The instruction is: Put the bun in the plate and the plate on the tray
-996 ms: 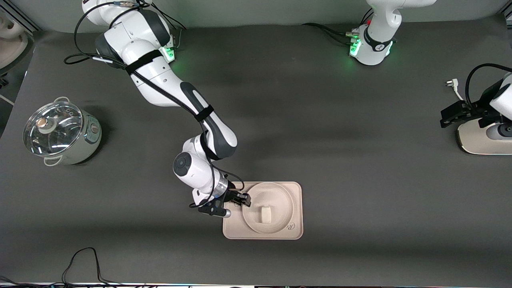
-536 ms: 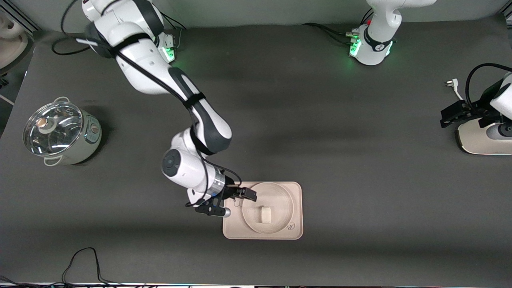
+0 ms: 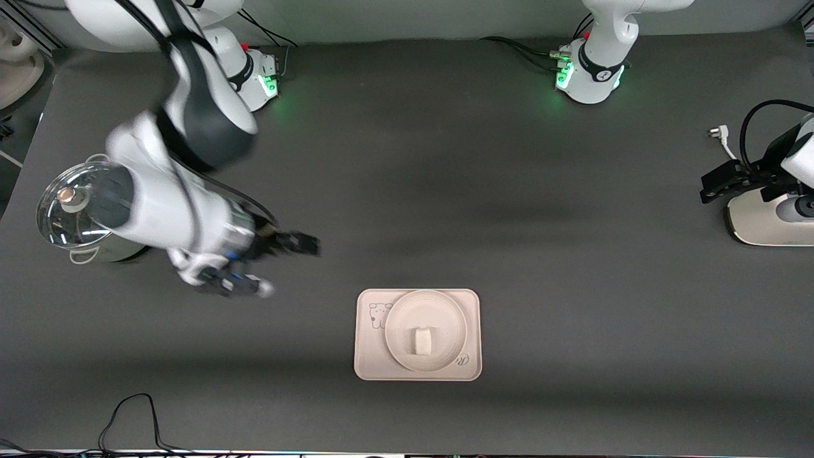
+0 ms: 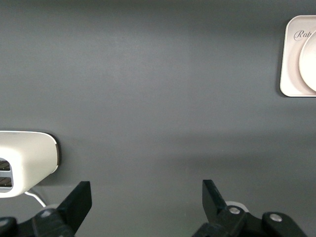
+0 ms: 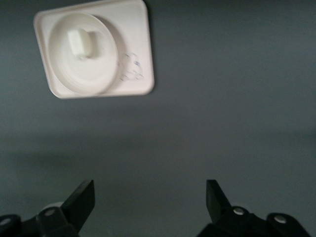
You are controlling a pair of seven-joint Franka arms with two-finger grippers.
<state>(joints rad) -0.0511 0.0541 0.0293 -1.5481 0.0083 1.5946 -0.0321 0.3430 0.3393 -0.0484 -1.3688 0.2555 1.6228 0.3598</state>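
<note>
The bun (image 3: 421,340) sits in the middle of the plate (image 3: 425,315), and the plate rests on the tray (image 3: 367,356), which lies flat on the dark table (image 3: 509,191) toward the front camera's side, roughly midway between the two arms' ends. The tray's little bear drawing (image 3: 379,313) shows at the corner nearest the right arm's end, uncovered by the plate. The right gripper (image 3: 299,243) hangs in the air over bare table, off the tray toward the right arm's end, its fingers (image 5: 81,201) spread wide with nothing between them. Beneath that arm's forearm stands a glass-lidded white pot (image 3: 89,213) near the table's edge. The left gripper (image 4: 146,202) waits at its own end of the table, fingers likewise spread and empty, just beside a white appliance (image 3: 763,222) with a white cable (image 3: 757,117).
</note>
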